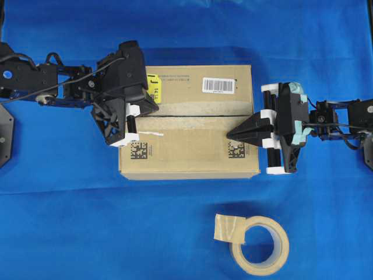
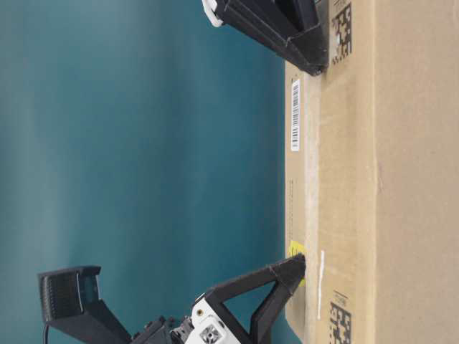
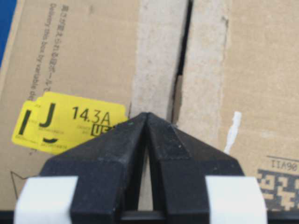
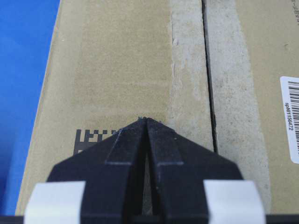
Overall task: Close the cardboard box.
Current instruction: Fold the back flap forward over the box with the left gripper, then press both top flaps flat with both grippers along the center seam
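Note:
The cardboard box (image 1: 189, 122) lies in the middle of the blue table with its top flaps down, meeting along a narrow seam (image 3: 184, 60). My left gripper (image 1: 155, 107) is shut and empty, its tips on the box top at the left end, between the yellow sticker (image 3: 70, 122) and the seam. My right gripper (image 1: 228, 135) is also shut and empty. Its tips rest on the near flap at the right end, by a printed square code (image 4: 93, 139). The table-level view shows both tips against the box top (image 2: 373, 179). A white barcode label (image 1: 218, 85) sits on the far flap.
A beige tape roll (image 1: 259, 242) lies on the blue cloth (image 1: 87, 221) in front of the box, to the right. Both arms reach in from the table's sides.

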